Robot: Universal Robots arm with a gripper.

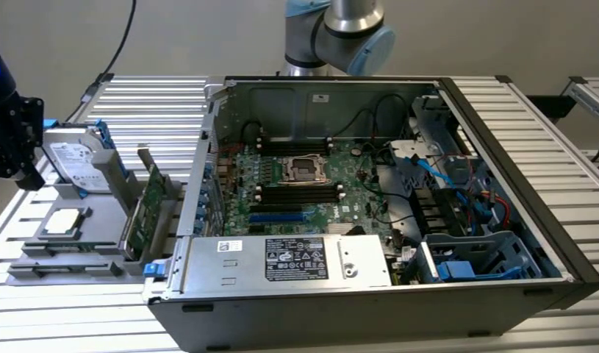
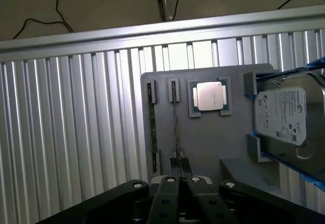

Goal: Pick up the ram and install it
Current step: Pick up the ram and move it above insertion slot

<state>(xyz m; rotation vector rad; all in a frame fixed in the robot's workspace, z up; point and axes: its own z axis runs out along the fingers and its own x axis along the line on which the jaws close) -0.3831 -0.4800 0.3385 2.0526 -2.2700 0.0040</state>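
Ram [image 2: 175, 122]: thin flat stick, edge-on

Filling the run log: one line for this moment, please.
phase: pick | gripper over parts tray, lined up with ram | ram in tray slot

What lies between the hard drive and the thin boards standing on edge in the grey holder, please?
A processor lies flat in the holder there, as the wrist view shows.

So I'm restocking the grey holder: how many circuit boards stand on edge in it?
3: a larger green card at one end of the holder and, side by side, a green board farthest from the processor, and a thinner board, likely the ram, between them, nearest the gripper. None looks hidden.
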